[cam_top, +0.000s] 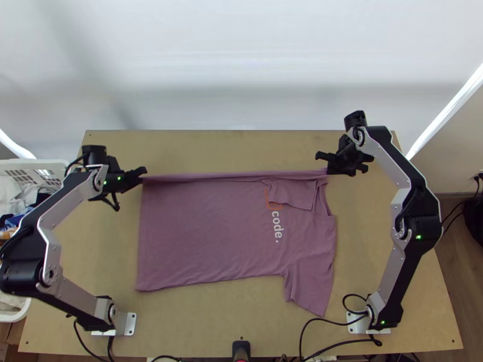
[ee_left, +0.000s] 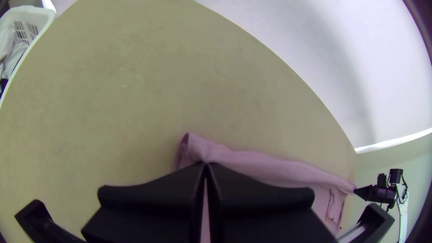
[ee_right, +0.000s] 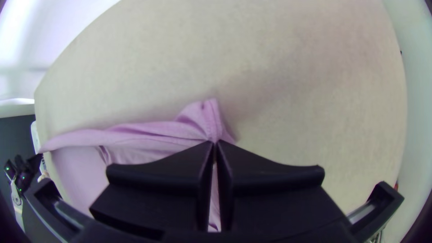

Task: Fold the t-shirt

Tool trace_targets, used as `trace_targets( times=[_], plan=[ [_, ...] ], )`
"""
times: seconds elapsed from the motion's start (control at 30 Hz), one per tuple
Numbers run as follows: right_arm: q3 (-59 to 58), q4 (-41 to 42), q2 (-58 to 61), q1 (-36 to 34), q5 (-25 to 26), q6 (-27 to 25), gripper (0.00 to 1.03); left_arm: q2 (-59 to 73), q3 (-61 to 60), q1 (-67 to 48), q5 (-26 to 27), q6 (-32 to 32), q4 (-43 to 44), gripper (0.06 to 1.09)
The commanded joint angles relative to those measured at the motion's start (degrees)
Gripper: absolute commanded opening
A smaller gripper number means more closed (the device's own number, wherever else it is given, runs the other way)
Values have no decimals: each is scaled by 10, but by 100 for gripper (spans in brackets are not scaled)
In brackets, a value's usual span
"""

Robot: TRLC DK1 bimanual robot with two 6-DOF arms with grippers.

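Observation:
The mauve t-shirt [cam_top: 205,232] lies spread sideways on the table, its hem to the left and its collar to the right, with a sleeve folded inward near the top. At the shirt's upper left corner is my left gripper [cam_top: 143,172]; in the left wrist view the left gripper [ee_left: 205,164] is shut on a bunched edge of the fabric [ee_left: 252,164]. At the collar end of that same far edge is my right gripper [cam_top: 326,164]. The right wrist view has the right gripper [ee_right: 214,143] shut on pinched cloth [ee_right: 198,119]. Between both grippers the far edge runs taut.
A white basket [cam_top: 51,168] with cloths stands beyond the table's left edge. Bare table [cam_top: 235,148] lies behind the shirt, with a white wall beyond. Black cables [cam_top: 326,321] run along the near right edge.

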Motion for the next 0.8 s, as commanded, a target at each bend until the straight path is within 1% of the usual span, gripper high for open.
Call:
trace_targets(
  times=[0.0,0.4,0.7,0.77],
  plan=[
    [-35,-17,-37,1,0,8,3,-44,-42,7,20,16,-12,9],
    [-157,-5,-96,-1,2,-5,3,-105,-120,16,34,33,-21,9],
    [-249,49,-130,7,7,-7,3,-133,-164,19,34,36,-21,9],
    [-267,70,-140,11,23,-7,3,-143,-179,20,34,46,-21,9]
  ],
)
